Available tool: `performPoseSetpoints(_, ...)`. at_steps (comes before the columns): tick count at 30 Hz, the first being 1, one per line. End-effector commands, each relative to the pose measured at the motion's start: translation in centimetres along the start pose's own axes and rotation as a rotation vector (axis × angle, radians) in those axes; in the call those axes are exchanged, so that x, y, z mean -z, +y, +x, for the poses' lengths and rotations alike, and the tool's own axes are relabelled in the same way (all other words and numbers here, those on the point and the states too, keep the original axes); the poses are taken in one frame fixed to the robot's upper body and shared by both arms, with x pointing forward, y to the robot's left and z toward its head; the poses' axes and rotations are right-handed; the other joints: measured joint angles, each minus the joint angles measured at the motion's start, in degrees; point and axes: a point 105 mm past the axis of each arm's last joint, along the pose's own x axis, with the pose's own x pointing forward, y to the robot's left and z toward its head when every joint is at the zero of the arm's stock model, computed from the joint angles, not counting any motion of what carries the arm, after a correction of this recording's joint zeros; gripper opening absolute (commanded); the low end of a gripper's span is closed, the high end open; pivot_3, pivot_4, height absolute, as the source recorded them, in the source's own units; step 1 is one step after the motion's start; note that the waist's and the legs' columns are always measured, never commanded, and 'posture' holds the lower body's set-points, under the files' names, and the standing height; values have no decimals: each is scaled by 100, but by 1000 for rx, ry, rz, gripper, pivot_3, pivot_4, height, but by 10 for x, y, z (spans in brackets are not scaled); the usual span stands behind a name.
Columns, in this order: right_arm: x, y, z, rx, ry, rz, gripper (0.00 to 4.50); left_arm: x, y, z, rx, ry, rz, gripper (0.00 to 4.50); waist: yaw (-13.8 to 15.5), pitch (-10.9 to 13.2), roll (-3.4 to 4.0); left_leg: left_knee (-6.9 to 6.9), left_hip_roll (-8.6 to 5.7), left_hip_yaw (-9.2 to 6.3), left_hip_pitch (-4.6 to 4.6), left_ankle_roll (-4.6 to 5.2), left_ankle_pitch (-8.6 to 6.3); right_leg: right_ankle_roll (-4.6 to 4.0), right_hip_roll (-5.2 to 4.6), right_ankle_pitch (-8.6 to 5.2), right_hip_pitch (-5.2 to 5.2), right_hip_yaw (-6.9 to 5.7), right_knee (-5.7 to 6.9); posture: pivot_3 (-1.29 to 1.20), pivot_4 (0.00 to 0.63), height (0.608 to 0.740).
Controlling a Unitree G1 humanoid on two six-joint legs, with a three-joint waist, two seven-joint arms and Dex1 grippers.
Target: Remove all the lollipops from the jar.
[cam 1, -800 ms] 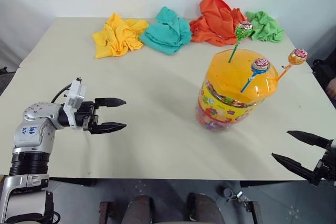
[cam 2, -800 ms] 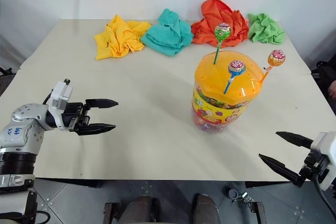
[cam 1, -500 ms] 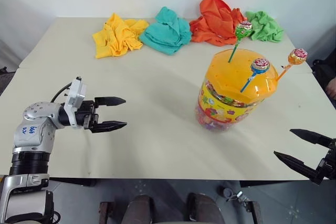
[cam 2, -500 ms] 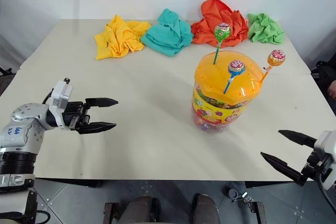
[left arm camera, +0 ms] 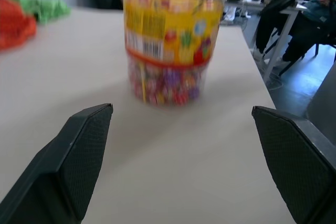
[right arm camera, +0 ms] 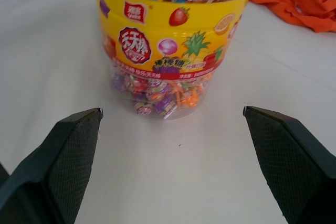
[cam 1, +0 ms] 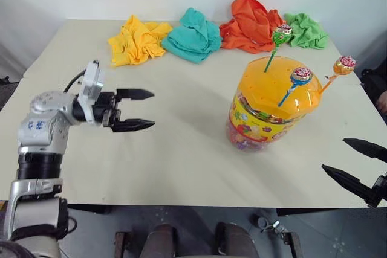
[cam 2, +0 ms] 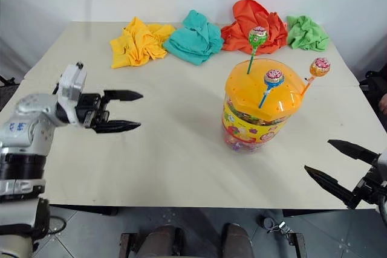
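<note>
A: How far along is the job?

B: By my reading, nothing is done. The large clear plastic candy jar [cam 1: 271,108] with the domed orange lid and yellow label band stands on the pale table [cam 1: 181,149], toward three o'clock from its middle. All three small round wrapped lollipops are stuck in the lid's holes.

A: Which ones?

B: The green-stick lollipop [cam 1: 279,33] rises at the lid's twelve o'clock edge, the blue-stick lollipop [cam 1: 300,77] near its centre, and the orange-stick lollipop [cam 1: 343,66] leans out past the two o'clock rim.

A: And the grippers?

B: The left gripper [cam 1: 138,110] hangs over the table at nine o'clock, pointed toward the jar and well apart from it, jaws spread wide, holding nothing. The right gripper [cam 1: 357,164] sits off the table's four o'clock corner, jaws also wide and empty.

A: So what's left?

B: Everything: three pulls. The orange-stick one looks closest to the right gripper.
</note>
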Motion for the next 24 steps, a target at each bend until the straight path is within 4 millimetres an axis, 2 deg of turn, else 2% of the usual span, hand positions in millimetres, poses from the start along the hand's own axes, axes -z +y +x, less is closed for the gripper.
performPoseSetpoints(1, -14, 2, -1, 15, -52, -29, 4485, -19, 9, 20, 36, 1, 80, 4500, -4, 0, 0, 1, -1, 0, -1, 0, 0, 0, 0, 0, 0, 0, 0, 0, 150, 740)
performPoseSetpoints(5, -41, 10, 6, -10, -151, -62, 4485, -41, 16, 51, 149, -54, 148, 4500, -31, 0, 0, -1, 0, 1, 2, 0, 0, 0, 2, 0, 0, 0, 2, 0, 150, 740)
performPoseSetpoints(9, -55, 27, 9, -58, -174, -81, 4485, -57, 25, 78, 197, -124, 156, 4500, -23, 2, -3, 8, 1, 0, -3, 1, 0, 0, 4, 0, 0, 0, 0, 0, 150, 740)
performPoseSetpoints(15, -74, 47, 11, -98, -220, -94, 4485, -59, 34, 116, 231, -151, 80, 4500, -16, 6, -10, 10, -1, -1, -6, 5, -3, 3, 4, 1, 1, -1, -4, 0, 150, 740)
performPoseSetpoints(24, -92, 52, 9, -54, -301, -97, 4485, -67, 36, 159, 259, -134, 25, 4500, -14, 15, -25, 28, 0, -4, -19, 14, -8, 5, 3, 2, -2, -4, -4, 0, 150, 740)
